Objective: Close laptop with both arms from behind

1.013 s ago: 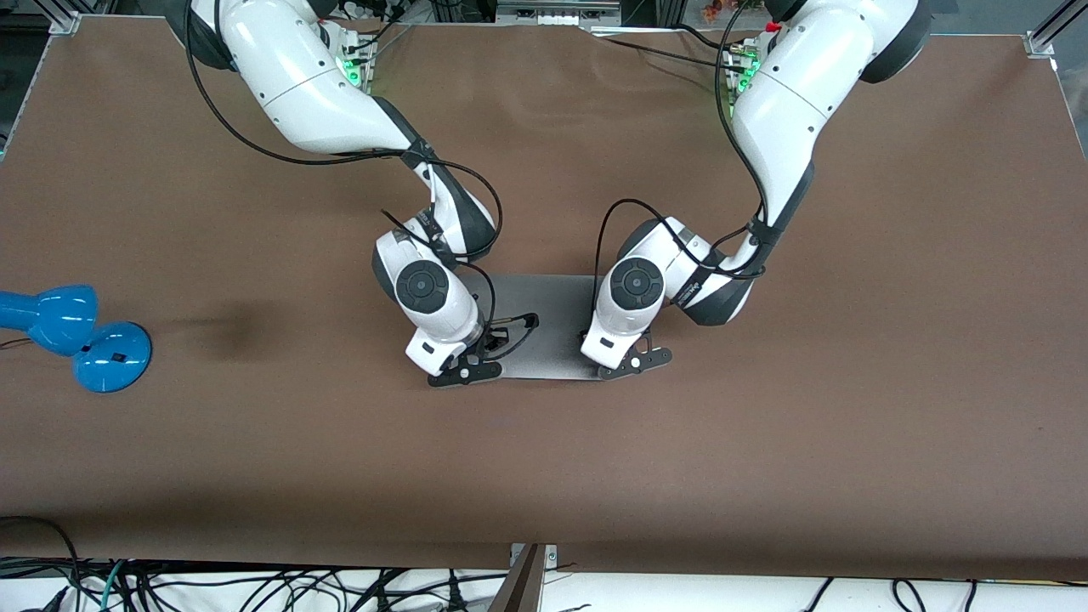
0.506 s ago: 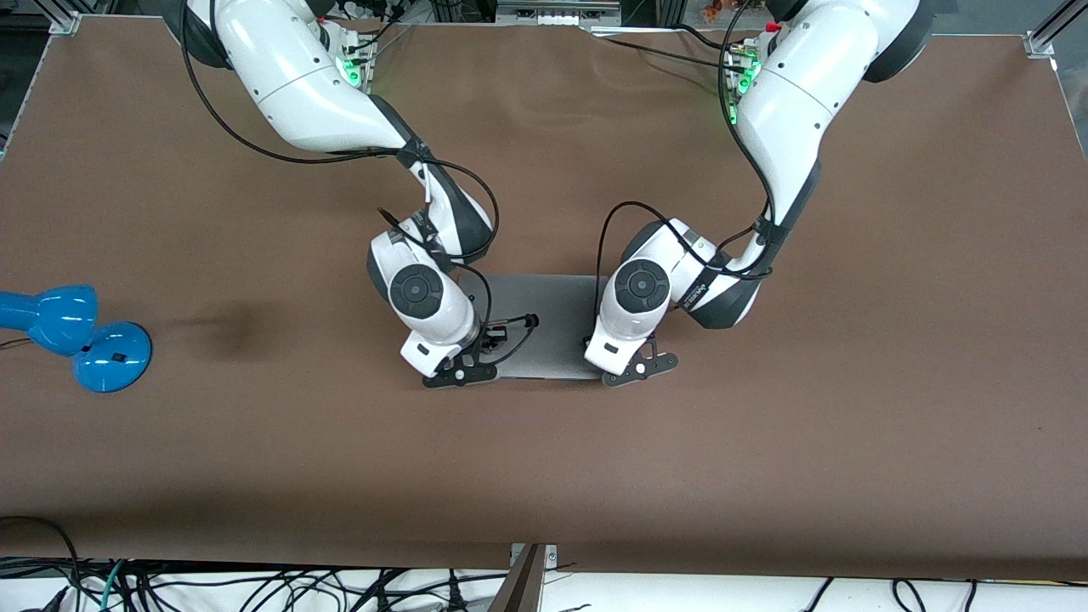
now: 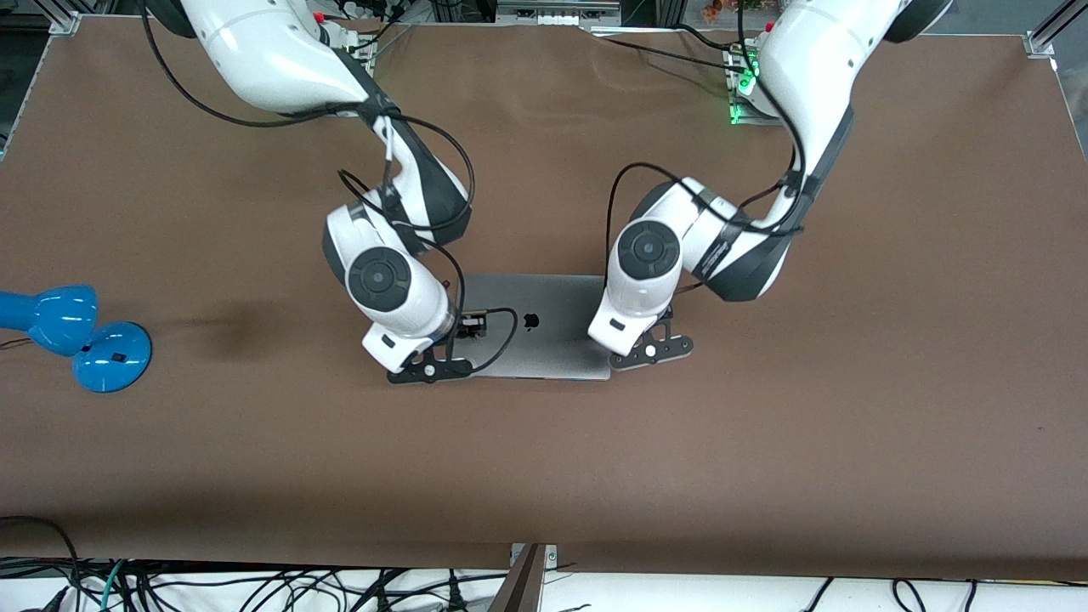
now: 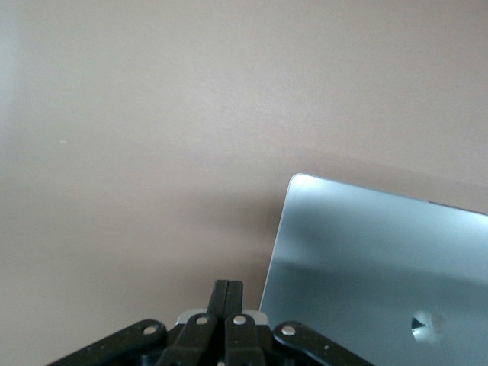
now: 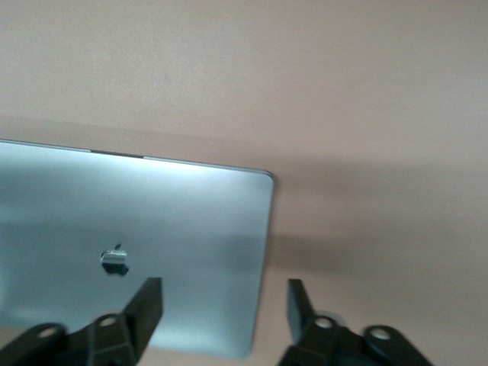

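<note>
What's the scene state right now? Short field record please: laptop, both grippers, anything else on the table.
laptop: slim space-grey metal laptop, lid shut flat, logo up, mid-table
left gripper: black two-finger left gripper, fingers shut, over the laptop's edge toward the left arm's end
right gripper: black two-finger right gripper, fingers open, over the laptop's edge toward the right arm's end
other: blue desk lamp, at the table's right-arm end
surface: brown table

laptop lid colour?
Space-grey metal laptop, dark logo on the lid; clearest in the right wrist view.

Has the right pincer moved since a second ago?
Yes. The right pincer has risen above the closed laptop, and now hangs open over the laptop's edge.
</note>
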Tool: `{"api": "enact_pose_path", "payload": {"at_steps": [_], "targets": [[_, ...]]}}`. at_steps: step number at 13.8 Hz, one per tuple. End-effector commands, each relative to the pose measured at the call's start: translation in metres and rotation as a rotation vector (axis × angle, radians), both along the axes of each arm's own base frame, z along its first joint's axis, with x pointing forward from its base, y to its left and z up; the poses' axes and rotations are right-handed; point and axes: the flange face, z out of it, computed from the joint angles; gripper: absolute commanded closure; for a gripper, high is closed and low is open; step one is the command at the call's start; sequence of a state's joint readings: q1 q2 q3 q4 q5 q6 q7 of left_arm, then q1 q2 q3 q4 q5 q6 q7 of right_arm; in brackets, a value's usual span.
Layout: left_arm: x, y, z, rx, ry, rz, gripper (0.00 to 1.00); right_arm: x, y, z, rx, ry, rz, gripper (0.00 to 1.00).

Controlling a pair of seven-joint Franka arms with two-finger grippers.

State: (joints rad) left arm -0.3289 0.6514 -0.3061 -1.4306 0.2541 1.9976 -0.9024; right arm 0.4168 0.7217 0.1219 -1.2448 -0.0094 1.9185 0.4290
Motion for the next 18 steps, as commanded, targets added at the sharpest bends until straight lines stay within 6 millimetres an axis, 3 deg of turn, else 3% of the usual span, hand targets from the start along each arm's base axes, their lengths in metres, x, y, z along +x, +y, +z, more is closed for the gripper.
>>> {"api": "enact_pose_path", "payload": {"at_steps": [1,3,4,5,7,12,16,18], "targets": [[-0.044,0.027,0.052,0.006,0.003,-0.061,0.97,-0.007,-0.016,0.050,-0.009,0.029,-0.023,0.00],[-0.069,0.043,0.082,0.011,-0.009,-0.078,0.69,-0.007,-0.039,0.088,-0.018,0.031,-0.112,0.00],[-0.077,0.051,0.095,0.013,0.002,-0.080,0.16,-0.007,-0.050,0.104,-0.019,0.028,-0.143,0.00],[-0.079,0.064,0.107,0.020,0.024,-0.073,0.00,-0.007,-0.062,0.120,-0.017,0.023,-0.157,0.00],[-0.087,0.082,0.135,0.030,0.049,-0.113,0.00,-0.010,-0.080,0.147,-0.023,0.014,-0.180,0.00],[-0.092,0.161,0.206,-0.042,0.092,-0.141,0.00,-0.017,-0.150,0.226,-0.012,-0.036,-0.258,0.00],[-0.096,0.224,0.227,-0.054,0.104,-0.164,0.00,-0.017,-0.223,0.263,-0.004,-0.066,-0.210,0.00],[-0.101,0.255,0.235,-0.068,0.096,-0.180,0.00,-0.016,-0.255,0.270,0.000,-0.073,-0.177,0.00]]}}
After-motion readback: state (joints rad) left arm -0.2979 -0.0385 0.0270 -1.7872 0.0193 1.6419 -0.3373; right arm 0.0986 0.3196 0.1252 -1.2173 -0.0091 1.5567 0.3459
